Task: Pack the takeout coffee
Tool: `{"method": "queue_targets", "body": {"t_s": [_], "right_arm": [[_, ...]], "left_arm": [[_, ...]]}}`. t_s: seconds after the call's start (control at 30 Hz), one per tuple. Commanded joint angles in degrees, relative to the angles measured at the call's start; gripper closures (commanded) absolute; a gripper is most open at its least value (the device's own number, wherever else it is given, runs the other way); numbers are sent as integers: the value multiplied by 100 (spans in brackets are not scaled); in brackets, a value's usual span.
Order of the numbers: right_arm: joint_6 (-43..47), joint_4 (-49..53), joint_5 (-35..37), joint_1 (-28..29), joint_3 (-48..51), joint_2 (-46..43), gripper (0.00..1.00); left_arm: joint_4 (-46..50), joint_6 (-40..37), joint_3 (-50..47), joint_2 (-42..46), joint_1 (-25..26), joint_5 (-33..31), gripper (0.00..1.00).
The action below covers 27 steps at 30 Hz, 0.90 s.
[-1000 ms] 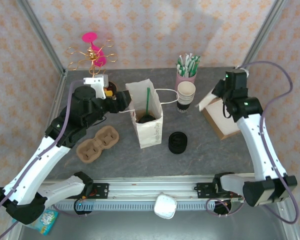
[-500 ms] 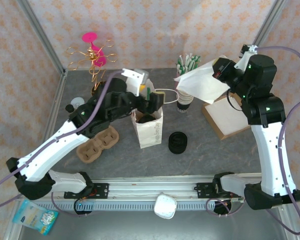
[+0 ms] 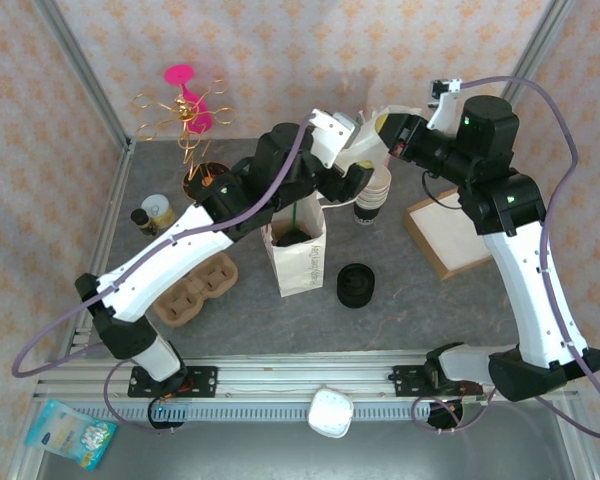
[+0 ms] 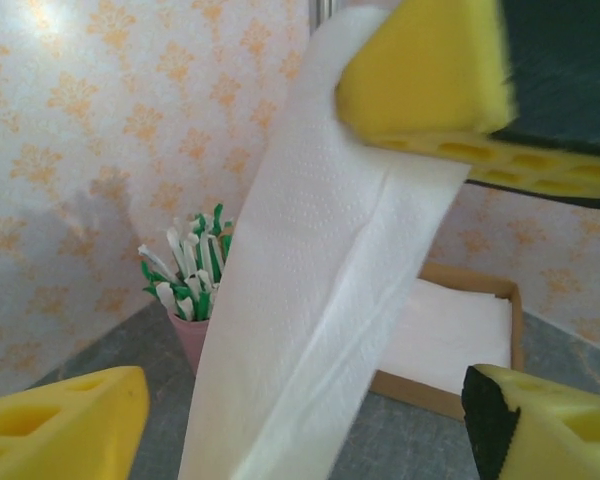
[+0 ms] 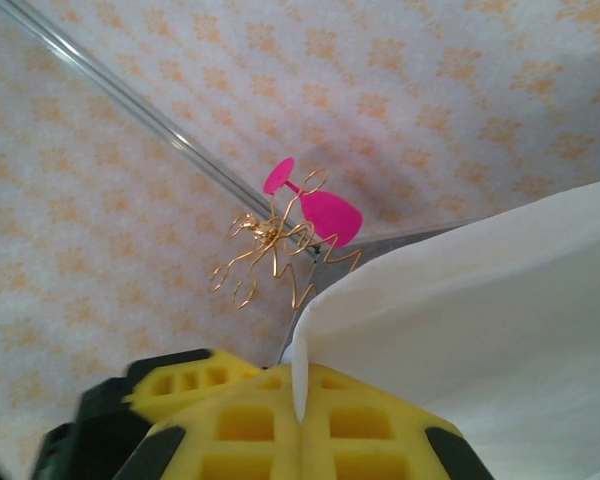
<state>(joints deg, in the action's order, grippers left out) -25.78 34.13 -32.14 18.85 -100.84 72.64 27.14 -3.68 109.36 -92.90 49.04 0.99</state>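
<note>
right hand (image 5: 300,388) pinches napkin (image 4: 320,300) edge | left hand (image 4: 302,395) open around napkin

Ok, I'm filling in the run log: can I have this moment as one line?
right gripper: shut on napkin | left gripper: open, astride napkin, no grip | bag: upright, cup inside

Black-lidded coffee cup (image 3: 291,238), upright, inside paper bag (image 3: 302,268)

No legible text, label, brand or number anywhere here.
</note>
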Motion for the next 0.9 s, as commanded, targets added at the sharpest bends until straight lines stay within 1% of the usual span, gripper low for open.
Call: {"method": "queue_targets", "body": {"t_s": [0.0,0.03,0.1,0.13,0.2,0.3,0.33,0.37,0.4,0.43,0.47,0.5,0.6,0.67,0.77,0.83,0.87], "right_arm": [[-34,-346,-180,22,-120,-101,100],[-30,-346,-199,22,-126,-101,100],[-19,-371,-192,21,-107,-123,100],[-22,-392,-178,19,-88,-140,100],[19,-468,-180,22,-18,-196,100],[56,-707,-258,20,225,-369,100],[74,-728,-263,15,284,-415,100],[132,-756,-327,20,342,-458,93],[193,-802,-382,16,406,-461,83],[246,-834,-425,17,470,-619,79],[305,-870,-450,20,520,-729,73],[377,-839,-390,15,522,-795,66],[623,-446,154,-16,286,-934,47],[810,-126,431,-93,33,-953,38],[1142,342,865,-289,-384,-842,33],[1405,559,1246,-412,-480,-726,31],[1579,610,1270,-471,-450,-667,31]], "left_arm": [[154,-126,164,-129,1,-118,26],[115,-95,143,-139,1,-148,32],[129,-25,161,-187,2,-437,42],[148,2,172,-193,-7,-548,49],[68,58,94,-154,-17,-585,66],[2,138,71,-111,-21,-624,85],[14,179,101,-109,-25,-712,89],[26,192,128,-107,-49,-788,93],[22,171,130,-90,-68,-829,97],[12,163,121,-58,-93,-810,100],[-10,93,121,-23,-125,-711,100],[-10,-10,119,19,-152,-578,100],[77,-507,110,161,-184,-492,100],[221,-835,107,266,-200,-521,100],[273,-1180,-63,535,-287,-446,100],[355,-1308,-112,694,-361,-279,100],[392,-1347,-117,769,-401,-146,100]]}}
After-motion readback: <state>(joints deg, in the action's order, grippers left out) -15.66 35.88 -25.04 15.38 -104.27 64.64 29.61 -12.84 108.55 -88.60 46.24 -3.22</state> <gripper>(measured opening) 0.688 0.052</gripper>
